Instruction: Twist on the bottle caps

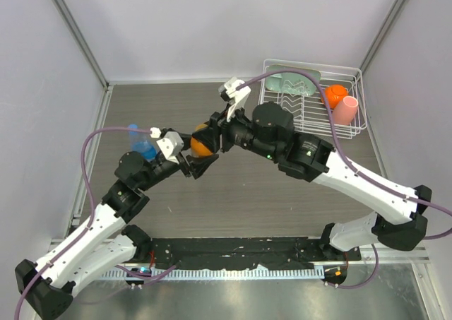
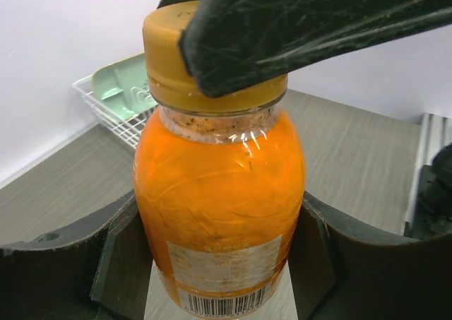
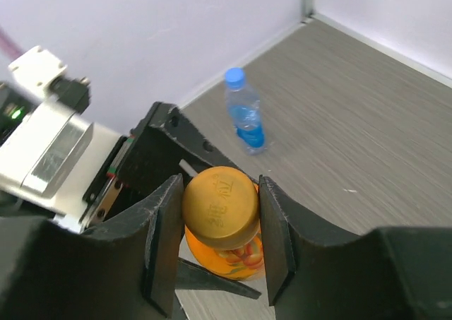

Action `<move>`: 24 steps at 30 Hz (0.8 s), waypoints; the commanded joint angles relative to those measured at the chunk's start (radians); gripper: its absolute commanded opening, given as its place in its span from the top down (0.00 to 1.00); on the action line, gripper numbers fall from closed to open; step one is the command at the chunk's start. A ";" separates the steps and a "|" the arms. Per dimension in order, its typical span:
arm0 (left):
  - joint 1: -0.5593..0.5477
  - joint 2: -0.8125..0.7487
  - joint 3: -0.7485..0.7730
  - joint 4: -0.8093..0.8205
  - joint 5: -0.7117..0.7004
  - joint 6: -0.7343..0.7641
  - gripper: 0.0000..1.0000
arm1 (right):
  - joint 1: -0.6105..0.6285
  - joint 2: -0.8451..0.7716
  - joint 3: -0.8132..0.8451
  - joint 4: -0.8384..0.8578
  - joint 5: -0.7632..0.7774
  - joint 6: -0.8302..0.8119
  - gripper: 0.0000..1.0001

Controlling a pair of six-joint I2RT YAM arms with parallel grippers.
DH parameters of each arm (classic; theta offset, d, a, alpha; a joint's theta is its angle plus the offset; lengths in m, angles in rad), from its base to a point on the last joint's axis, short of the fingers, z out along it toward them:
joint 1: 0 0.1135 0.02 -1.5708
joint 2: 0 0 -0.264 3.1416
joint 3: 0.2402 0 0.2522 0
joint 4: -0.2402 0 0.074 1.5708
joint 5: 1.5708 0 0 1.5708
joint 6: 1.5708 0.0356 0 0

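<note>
The squat orange bottle (image 1: 201, 144) is held in the air above mid-table. My left gripper (image 2: 220, 263) is shut on its body (image 2: 219, 193). My right gripper (image 3: 220, 214) is shut on the orange-amber cap (image 3: 220, 205), which sits on the bottle's neck; the cap also shows in the left wrist view (image 2: 176, 58) under a right finger. The taller clear bottle (image 1: 141, 143) with blue label stands to the left; in the right wrist view (image 3: 244, 121) its blue cap (image 3: 234, 75) sits on top.
A white wire rack (image 1: 314, 97) at the back right holds a green tray (image 1: 293, 81), an orange ball (image 1: 335, 94) and a pink cup (image 1: 345, 111). Walls close the table on three sides.
</note>
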 commanded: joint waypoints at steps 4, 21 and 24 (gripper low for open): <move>0.013 -0.035 0.024 0.221 -0.157 0.110 1.00 | 0.123 0.161 0.068 -0.289 0.565 0.268 0.99; 0.013 -0.070 -0.024 0.206 -0.053 -0.028 1.00 | 0.067 0.075 0.375 -0.270 0.237 0.017 0.16; 0.013 -0.070 -0.016 0.185 0.040 -0.076 1.00 | -0.016 0.034 0.376 -0.307 0.014 0.001 0.13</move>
